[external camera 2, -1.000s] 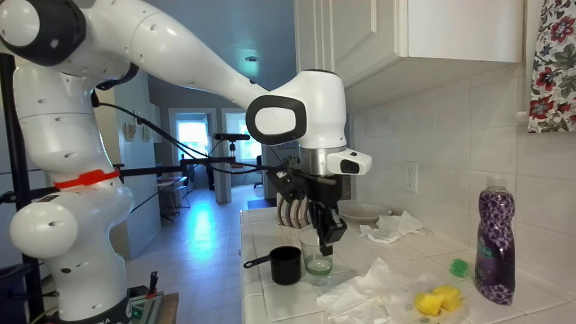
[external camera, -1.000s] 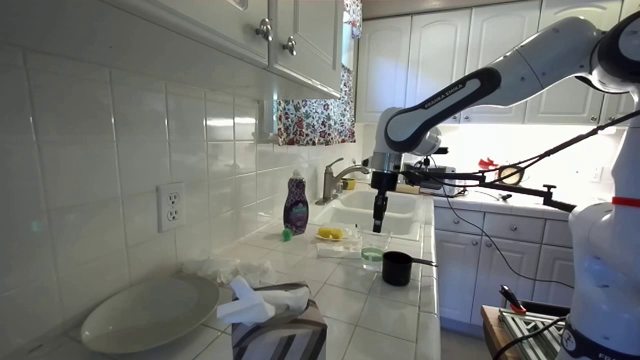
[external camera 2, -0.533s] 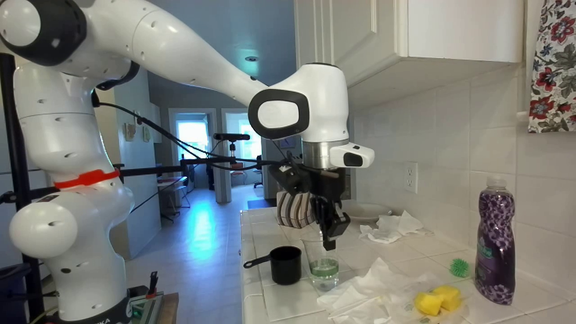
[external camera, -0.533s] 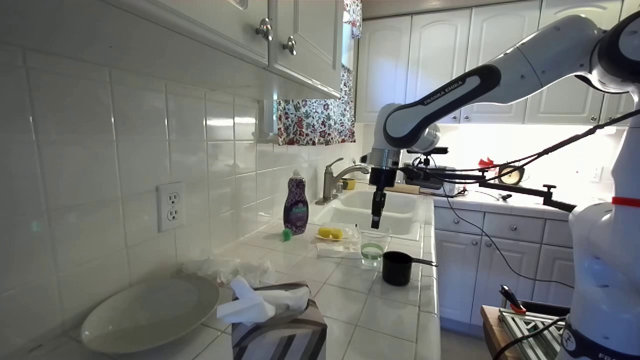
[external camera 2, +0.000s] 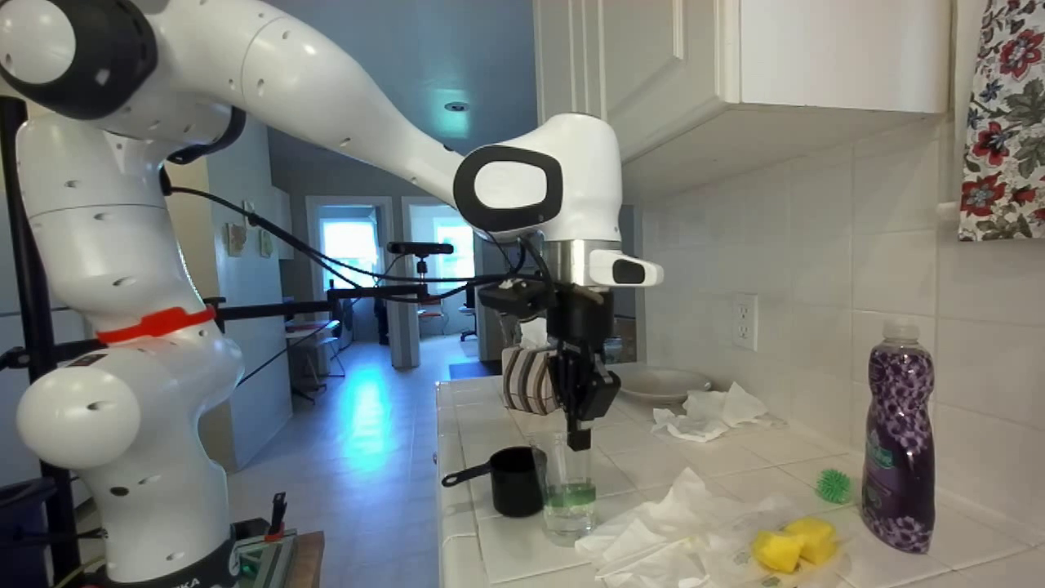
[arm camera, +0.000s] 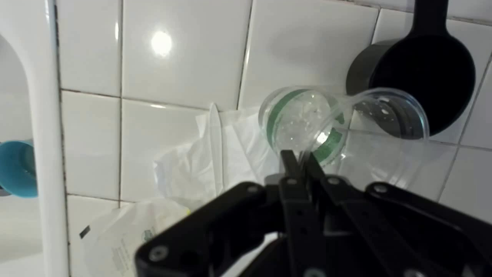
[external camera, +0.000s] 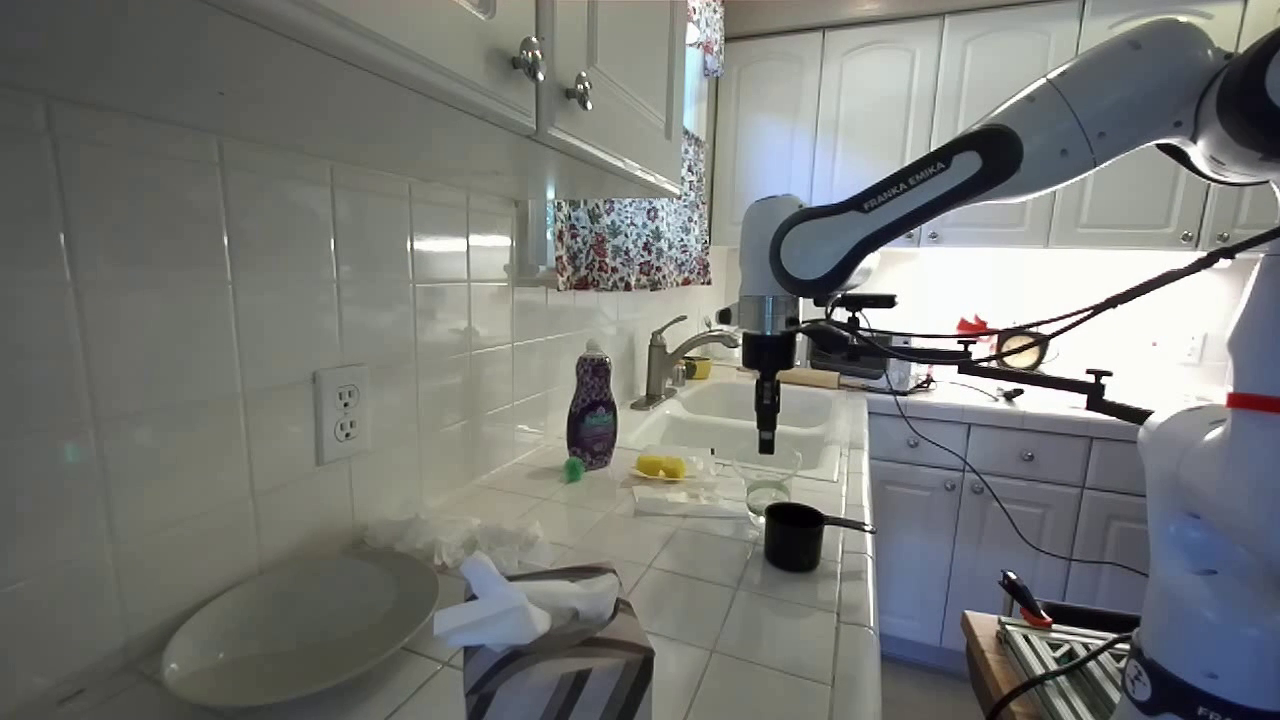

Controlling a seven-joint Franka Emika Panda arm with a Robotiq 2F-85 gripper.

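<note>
Tumbler (external camera 2: 567, 494) in gripper (arm camera: 301, 158), near measuring cup (external camera 2: 517, 482)

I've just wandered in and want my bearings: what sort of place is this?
A kitchen, probably in someone's home: it has a white sink, a metal faucet and rows of white cupboards.

Kitchen, sink (external camera: 700, 432), faucet (external camera: 657, 370), white cabinets (external camera: 880, 110), tiled counter (external camera: 735, 625)

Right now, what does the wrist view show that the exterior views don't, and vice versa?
Only the wrist view shows the blue cup, partly cut off by the picture's edge, in the sink.
Only the exterior views show the purple dish soap bottle, the striped tissue box and the floral curtain.
All share the gripper, the green-banded clear plastic cup and the black measuring cup.
</note>
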